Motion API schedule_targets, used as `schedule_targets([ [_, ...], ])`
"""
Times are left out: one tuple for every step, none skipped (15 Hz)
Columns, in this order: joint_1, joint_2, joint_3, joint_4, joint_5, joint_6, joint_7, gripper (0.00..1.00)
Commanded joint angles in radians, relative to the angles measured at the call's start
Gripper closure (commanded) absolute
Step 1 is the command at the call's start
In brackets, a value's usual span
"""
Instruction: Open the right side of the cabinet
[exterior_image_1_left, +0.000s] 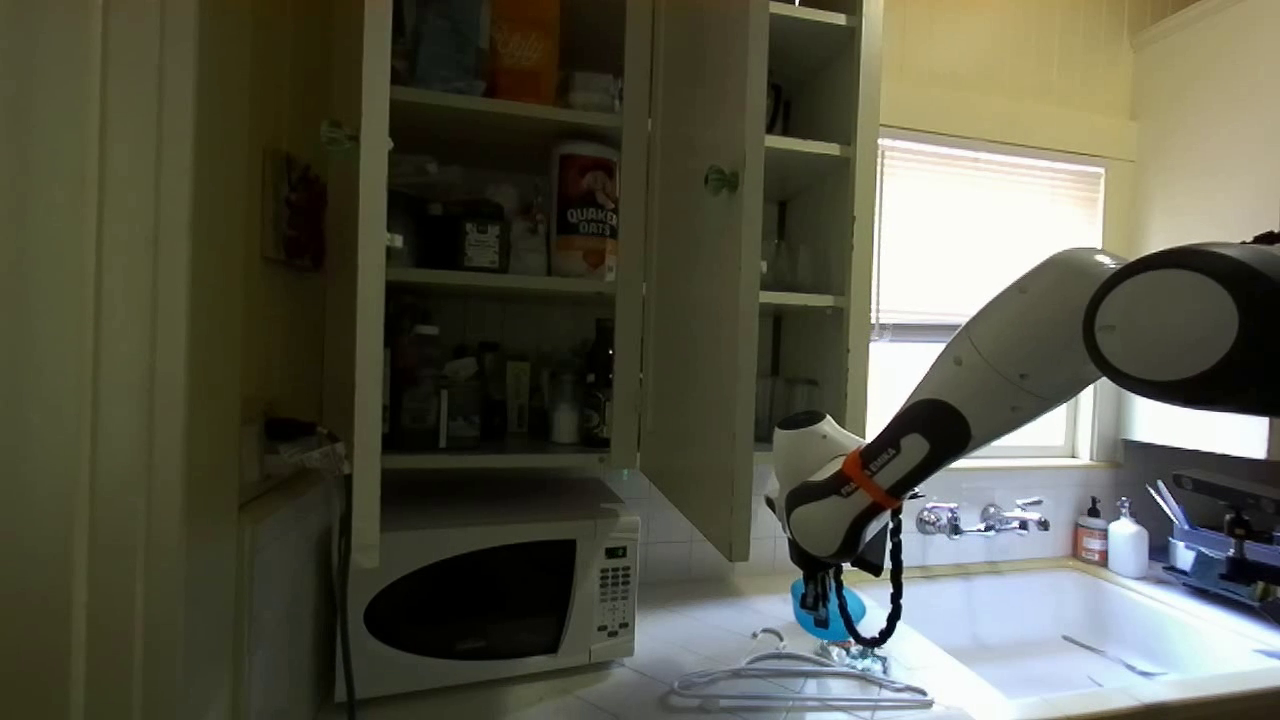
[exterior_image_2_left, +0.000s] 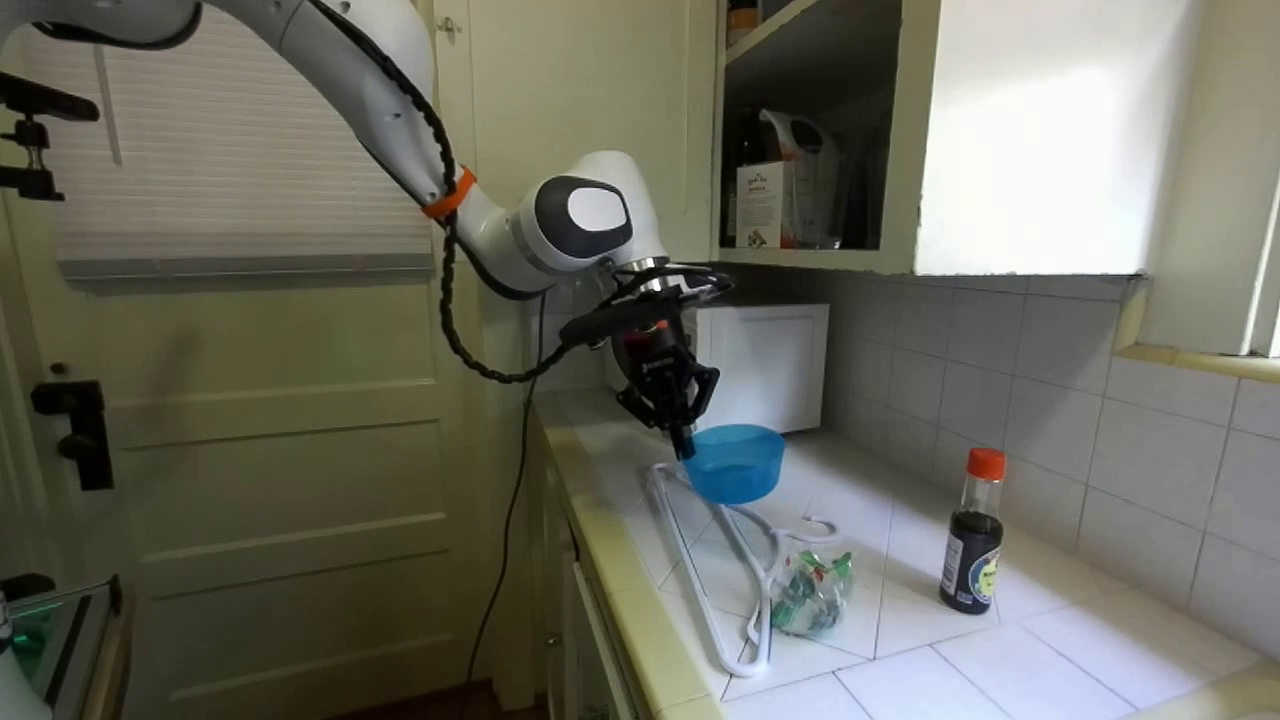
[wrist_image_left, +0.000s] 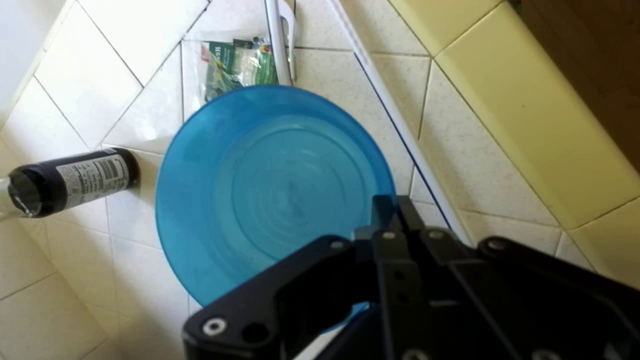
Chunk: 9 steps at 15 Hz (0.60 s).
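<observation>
The cream-white cabinet (exterior_image_1_left: 500, 285) is seen in an exterior view with its front open and shelves of jars, boxes and bottles showing. Its right side, a tall narrow door (exterior_image_1_left: 690, 330) with a small green knob, stands swung out from the cabinet's middle, with shelves visible behind it. The cabinet also shows in an exterior view (exterior_image_2_left: 905, 200). My gripper (exterior_image_2_left: 685, 445) is below and apart from the door. It is shut on the near rim of a blue bowl (exterior_image_2_left: 735, 470), which seems held over the counter. In the wrist view the fingertips (wrist_image_left: 387, 202) pinch the bowl's rim (wrist_image_left: 280, 175).
A white microwave (exterior_image_1_left: 490, 590) stands under the cabinet. White hangers (exterior_image_2_left: 700, 580), a clear packet (exterior_image_2_left: 812, 592) and a red-capped dark bottle (exterior_image_2_left: 972, 545) lie or stand on the tiled counter (exterior_image_2_left: 930, 650). The sink (exterior_image_1_left: 1060, 620) and a window (exterior_image_1_left: 985, 240) are to the right.
</observation>
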Motion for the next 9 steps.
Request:
schedule_targets([
  [0.009, 0.083, 0.018, 0.095, 0.035, -0.095, -0.054, 0.99],
  [0.008, 0.111, 0.021, 0.122, 0.041, -0.123, -0.056, 0.99],
  [0.005, 0.136, 0.026, 0.142, 0.049, -0.135, -0.067, 0.99],
  [0.007, 0.161, 0.025, 0.163, 0.045, -0.148, -0.057, 0.99],
  [0.002, 0.190, 0.029, 0.186, 0.053, -0.143, -0.063, 0.99],
  [0.005, 0.213, 0.026, 0.207, 0.048, -0.147, -0.052, 0.99],
  [0.003, 0.241, 0.029, 0.227, 0.051, -0.133, -0.052, 0.99],
  [0.005, 0.263, 0.029, 0.245, 0.048, -0.128, -0.051, 0.99],
  [0.001, 0.286, 0.037, 0.268, 0.058, -0.132, -0.063, 0.99],
])
